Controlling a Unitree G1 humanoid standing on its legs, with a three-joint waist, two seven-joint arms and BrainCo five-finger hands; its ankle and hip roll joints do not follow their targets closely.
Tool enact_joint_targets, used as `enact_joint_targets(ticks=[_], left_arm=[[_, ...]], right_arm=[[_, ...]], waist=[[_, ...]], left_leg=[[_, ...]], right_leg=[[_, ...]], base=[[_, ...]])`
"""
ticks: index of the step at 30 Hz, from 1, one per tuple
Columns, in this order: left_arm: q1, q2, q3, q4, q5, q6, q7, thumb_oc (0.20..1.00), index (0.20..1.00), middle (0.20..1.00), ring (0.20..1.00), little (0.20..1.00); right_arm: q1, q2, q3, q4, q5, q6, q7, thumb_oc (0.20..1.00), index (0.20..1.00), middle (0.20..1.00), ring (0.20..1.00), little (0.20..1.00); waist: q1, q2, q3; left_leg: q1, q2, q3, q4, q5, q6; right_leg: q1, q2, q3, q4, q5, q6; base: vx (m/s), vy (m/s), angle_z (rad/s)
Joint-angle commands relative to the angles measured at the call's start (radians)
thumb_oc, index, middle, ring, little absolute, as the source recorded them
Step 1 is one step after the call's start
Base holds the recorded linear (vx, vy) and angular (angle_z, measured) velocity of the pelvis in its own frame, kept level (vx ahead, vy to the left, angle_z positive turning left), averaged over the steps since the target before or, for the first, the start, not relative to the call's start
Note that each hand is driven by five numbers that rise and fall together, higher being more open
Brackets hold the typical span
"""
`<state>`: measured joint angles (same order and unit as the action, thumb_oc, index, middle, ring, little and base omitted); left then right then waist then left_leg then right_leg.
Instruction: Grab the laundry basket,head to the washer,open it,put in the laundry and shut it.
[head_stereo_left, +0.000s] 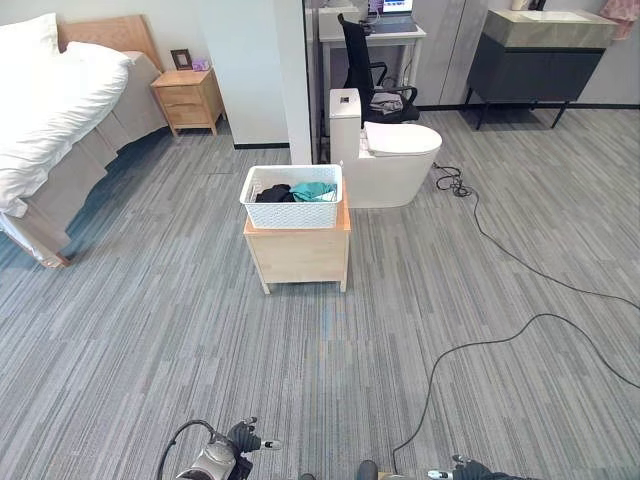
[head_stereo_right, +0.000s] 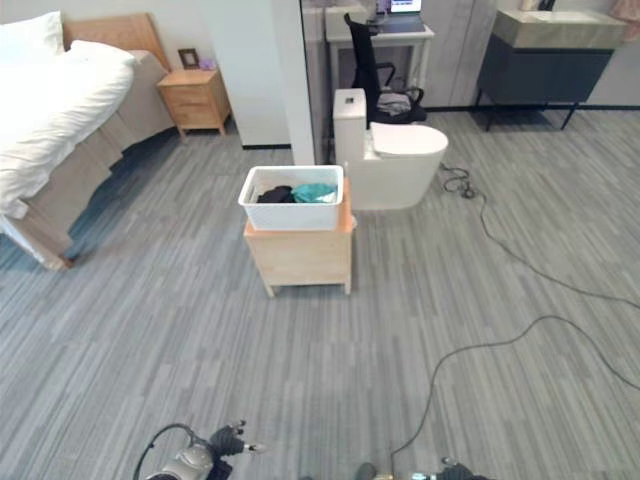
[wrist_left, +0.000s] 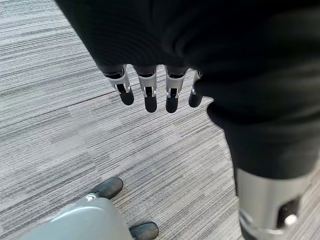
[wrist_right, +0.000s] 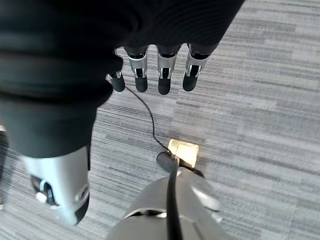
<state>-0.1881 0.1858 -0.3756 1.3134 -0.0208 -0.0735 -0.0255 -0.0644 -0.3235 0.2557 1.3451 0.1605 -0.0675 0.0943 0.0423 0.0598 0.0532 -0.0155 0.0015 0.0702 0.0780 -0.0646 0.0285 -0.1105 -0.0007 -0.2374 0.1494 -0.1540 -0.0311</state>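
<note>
Basket: a white laundry basket (head_stereo_left: 292, 197) is seen standing on a small wooden stand (head_stereo_left: 298, 254), well ahead of the robot, in the middle of the room
Laundry: dark and teal clothes (head_stereo_left: 300, 191) are seen lying inside the basket
Left hand: the left hand (wrist_left: 150, 85) is held over the grey striped floor (head_stereo_left: 150, 330), low at the robot's side; its fingers (wrist_left: 147, 95) are kept straight and nothing is held
Right hand: the right hand (wrist_right: 155, 70) is held the same way over the floor; its fingers (wrist_right: 164, 75) are straight and nothing is held
Things around: a white toilet (head_stereo_left: 385, 150) is seen just behind the stand, to the right; a bed (head_stereo_left: 60, 110) with white covers is at the far left, and a wooden night table (head_stereo_left: 188, 98) is beside it; a black chair (head_stereo_left: 372, 75) is pushed up to a desk (head_stereo_left: 372, 32) at the back; a dark cabinet (head_stereo_left: 545, 55) is at the far right
In the way: bare floor lies between the robot and the stand; a long black cable (head_stereo_left: 520, 290) is laid across the floor on the right
Head views: the whole room and the basket are shown
Wrist views: the hands are shown up close over the floor
</note>
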Motion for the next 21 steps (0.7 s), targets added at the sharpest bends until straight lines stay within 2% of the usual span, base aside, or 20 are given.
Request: enact_joint_targets(ticks=[1, 5, 15, 21], left_arm=[[-0.027, 0.0, 0.018, 0.026, -0.013, -0.019, -0.007, 1.0, 1.0, 1.0, 1.0, 1.0], [-0.008, 0.004, 0.061, 0.055, -0.056, -0.014, -0.011, 1.0, 1.0, 1.0, 1.0, 1.0], [-0.001, 0.054, 0.197, 0.096, -0.198, -0.005, 0.004, 1.0, 1.0, 1.0, 1.0, 1.0], [0.017, 0.055, 0.212, 0.069, -0.242, -0.015, 0.017, 1.0, 1.0, 1.0, 1.0, 1.0]], right_arm=[[-0.031, -0.013, -0.012, 0.033, 0.13, -0.029, 0.027, 1.0, 1.0, 1.0, 1.0, 1.0], [-0.025, -0.003, -0.055, 0.024, 0.224, -0.036, 0.04, 1.0, 1.0, 1.0, 1.0, 1.0], [-0.06, -0.039, 0.058, -0.089, 0.053, -0.032, 0.039, 1.0, 1.0, 1.0, 1.0, 1.0], [-0.082, -0.047, 0.023, -0.116, 0.114, -0.031, 0.032, 1.0, 1.0, 1.0, 1.0, 1.0]], waist=[[-0.004, -0.062, 0.01], [-0.003, -0.07, 0.006], [0.028, -0.105, 0.007], [0.035, -0.105, 0.002]], left_leg=[[0.036, -0.023, -0.096, -0.165, 0.097, -0.04], [0.046, -0.021, -0.088, -0.165, 0.089, -0.038], [0.047, -0.024, -0.107, -0.148, 0.082, -0.033], [0.052, -0.027, -0.1, -0.147, 0.075, -0.033]], right_leg=[[0.186, -0.087, 0.002, -0.208, 0.179, 0.14], [0.191, -0.086, 0.008, -0.209, 0.179, 0.14], [0.193, -0.086, -0.01, -0.167, 0.151, 0.134], [0.208, -0.084, -0.006, -0.2, 0.16, 0.141]], base=[[0.02, 0.003, 0.07], [0.03, 0.004, 0.01], [0.03, -0.01, 0.03], [0.04, 0.011, 0.02]])
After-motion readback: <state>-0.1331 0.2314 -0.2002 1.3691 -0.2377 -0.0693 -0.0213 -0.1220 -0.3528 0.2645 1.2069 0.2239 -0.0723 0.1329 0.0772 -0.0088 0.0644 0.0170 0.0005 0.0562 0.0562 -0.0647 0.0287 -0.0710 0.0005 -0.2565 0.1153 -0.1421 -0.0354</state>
